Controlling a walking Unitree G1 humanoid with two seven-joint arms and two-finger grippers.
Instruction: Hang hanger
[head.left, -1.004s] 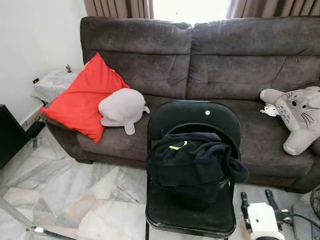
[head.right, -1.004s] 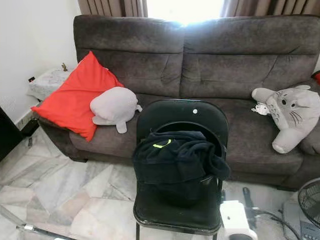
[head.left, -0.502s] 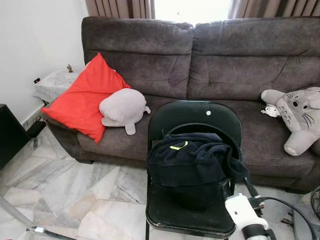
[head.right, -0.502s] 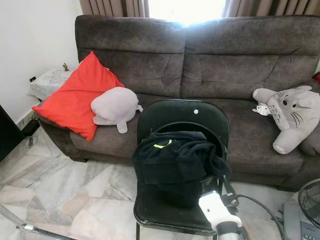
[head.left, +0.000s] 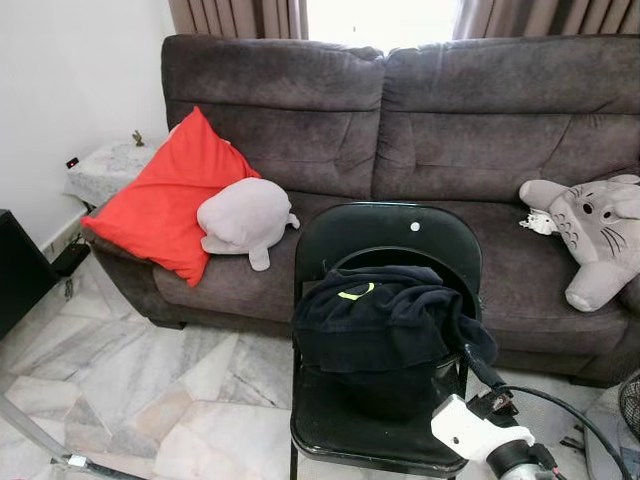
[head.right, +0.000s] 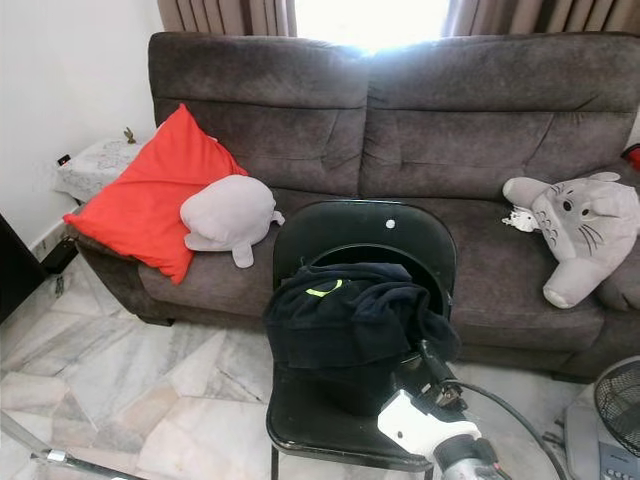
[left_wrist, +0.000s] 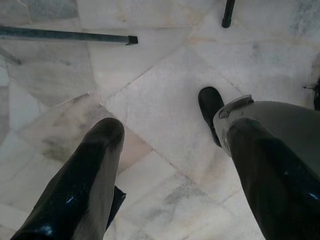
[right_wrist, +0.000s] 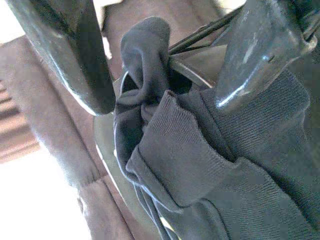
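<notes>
On the black folding chair (head.left: 385, 330) before the sofa (head.left: 400, 150) lies a dark garment (head.left: 385, 320); no hanger is discernible. The right gripper (right_wrist: 165, 65), fingers spread, reaches its cuff near the seat's right edge. Approach slowly, pinching fabric only. Left gripper (left_wrist: 170, 165) hangs spread above the floor (left_wrist: 160, 75).

Black ribbed-knit garment (head.left: 385, 320) with a small yellow-green mark near its collar: crumpled in a loose heap, resting on the seat and against the backrest of a black metal folding chair (head.left: 390, 225), one cuffed sleeve drooping over the seat's right side. Thin dark metal rods (right_wrist: 200, 36) run beside the bunched cuff; whether they are a hanger cannot be told.
</notes>
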